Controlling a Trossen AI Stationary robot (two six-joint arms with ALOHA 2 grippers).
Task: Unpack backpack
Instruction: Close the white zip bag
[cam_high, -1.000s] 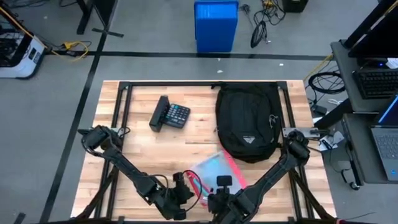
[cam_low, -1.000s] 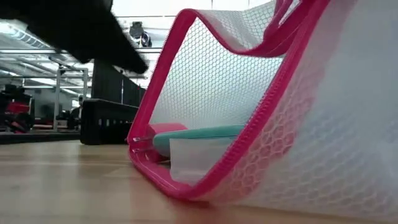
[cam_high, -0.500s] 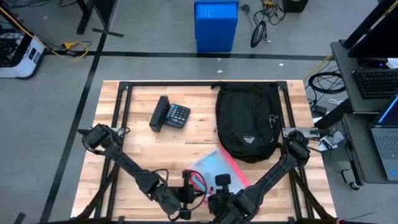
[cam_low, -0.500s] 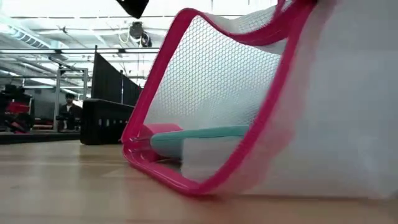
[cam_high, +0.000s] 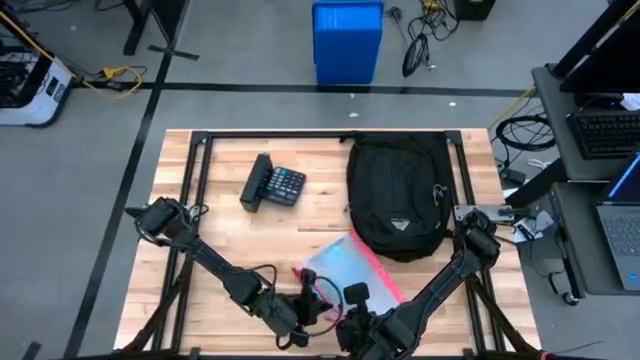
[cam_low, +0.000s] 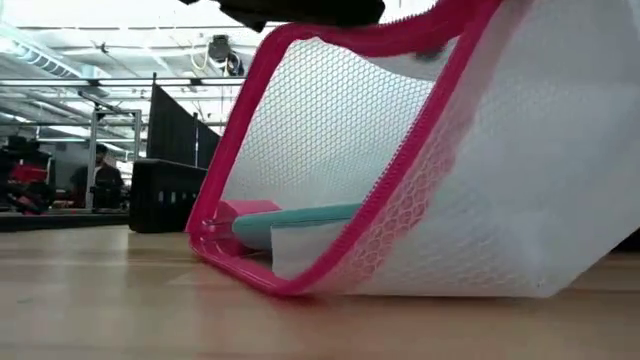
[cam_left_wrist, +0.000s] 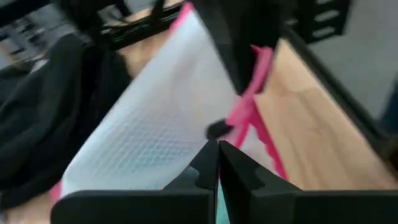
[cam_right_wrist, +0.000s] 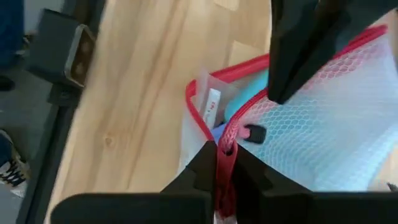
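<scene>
High view: right gripper pinches mesh pouch (cam_high: 345, 268) rim, near backpack (cam_high: 398, 195).

On table: one backpack (cam_high: 398, 196), one calculator (cam_high: 273, 184), one pink-zippered mesh pouch (cam_high: 348, 270). On the floor beyond: one blue bin (cam_high: 347, 41). Two arms in view.

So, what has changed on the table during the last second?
The left gripper stayed at the mesh pouch, by its pink rim. The right gripper, shut on that rim, lifted it, so the pouch's mouth stands more open in the low view. The backpack and the calculator stayed as they were.
</scene>
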